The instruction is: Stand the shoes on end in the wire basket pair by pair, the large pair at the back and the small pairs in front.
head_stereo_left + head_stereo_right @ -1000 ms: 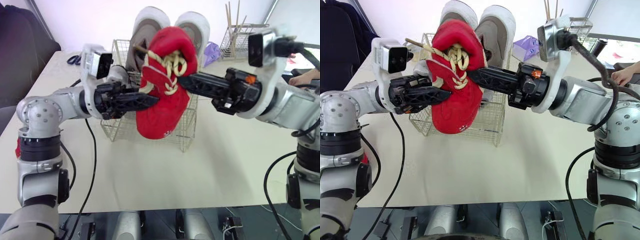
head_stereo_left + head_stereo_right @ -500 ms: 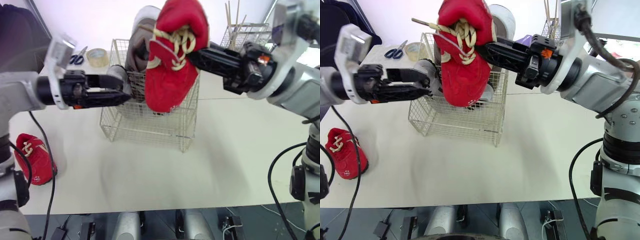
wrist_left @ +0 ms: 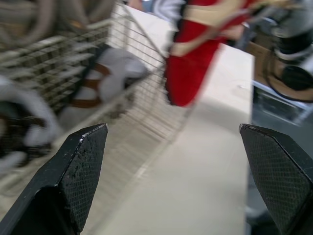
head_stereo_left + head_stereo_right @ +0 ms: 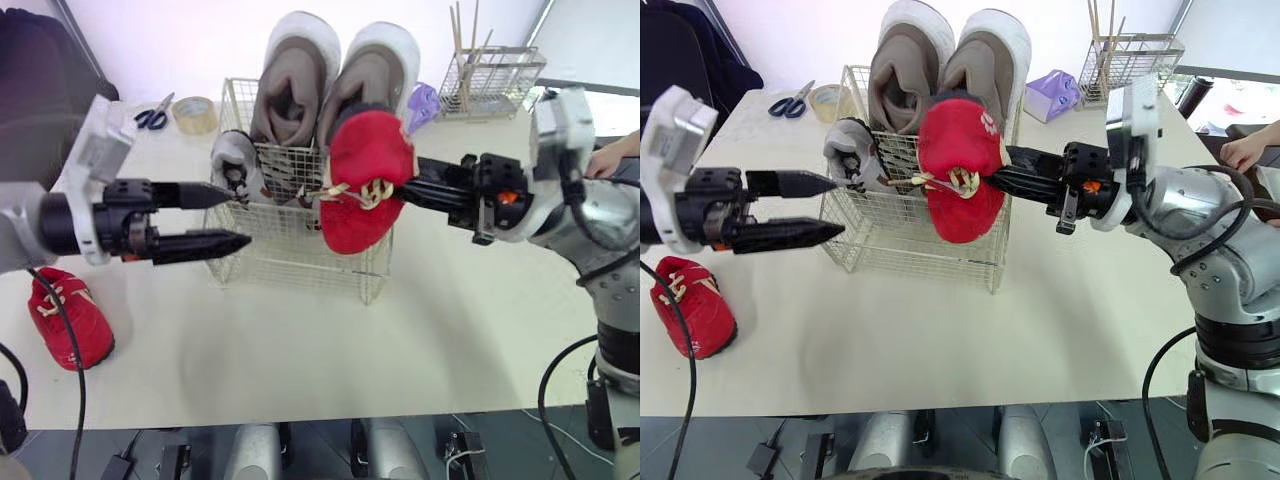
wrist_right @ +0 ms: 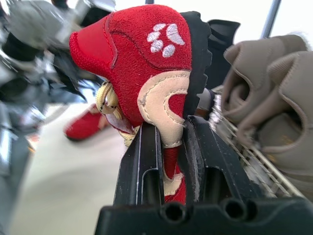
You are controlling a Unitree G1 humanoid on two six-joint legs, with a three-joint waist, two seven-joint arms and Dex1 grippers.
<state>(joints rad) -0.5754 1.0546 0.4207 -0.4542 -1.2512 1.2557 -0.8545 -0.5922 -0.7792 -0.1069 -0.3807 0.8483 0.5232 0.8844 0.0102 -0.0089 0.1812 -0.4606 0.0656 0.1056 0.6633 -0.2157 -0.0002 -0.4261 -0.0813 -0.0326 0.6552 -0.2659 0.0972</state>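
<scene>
Two large shoes stand at the back of the wire basket, two small grey shoes in front. Right fingers clamp the red shoe by its middle at the front rim; left fingers gape wide, empty. Its red mate waits on the worktop.

Red shoe (toe down) at the wire basket's front.
</scene>
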